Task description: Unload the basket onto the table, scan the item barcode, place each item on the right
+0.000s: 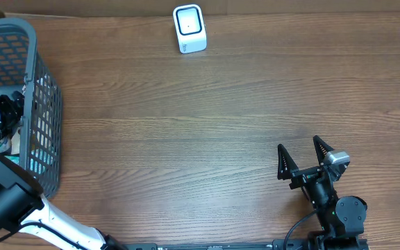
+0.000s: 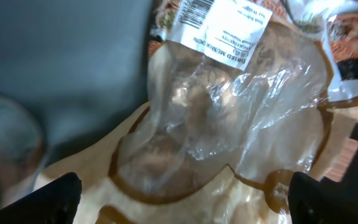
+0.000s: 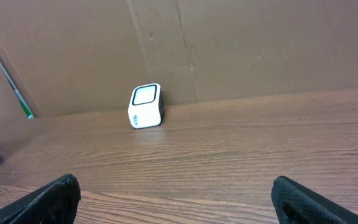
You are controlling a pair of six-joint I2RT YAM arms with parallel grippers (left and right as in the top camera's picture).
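The item is a clear plastic bag (image 2: 229,118) with brown trim and pale contents, lying in the grey basket (image 1: 44,125) at the table's left edge. A white label (image 2: 225,31) with a barcode (image 2: 194,11) sits on the bag's far end. My left gripper (image 2: 182,199) is down inside the basket, open, with its fingertips wide apart just over the bag's near end. I cannot tell whether they touch it. The white scanner (image 1: 189,28) stands at the table's far edge, also seen as the scanner (image 3: 146,106) against the cardboard wall. My right gripper (image 1: 301,156) is open over bare table at the front right.
The basket's dark wall (image 2: 61,56) fills the upper left of the left wrist view. Another printed packet (image 2: 353,43) lies beside the bag. A cardboard wall (image 3: 229,43) backs the table behind the scanner.
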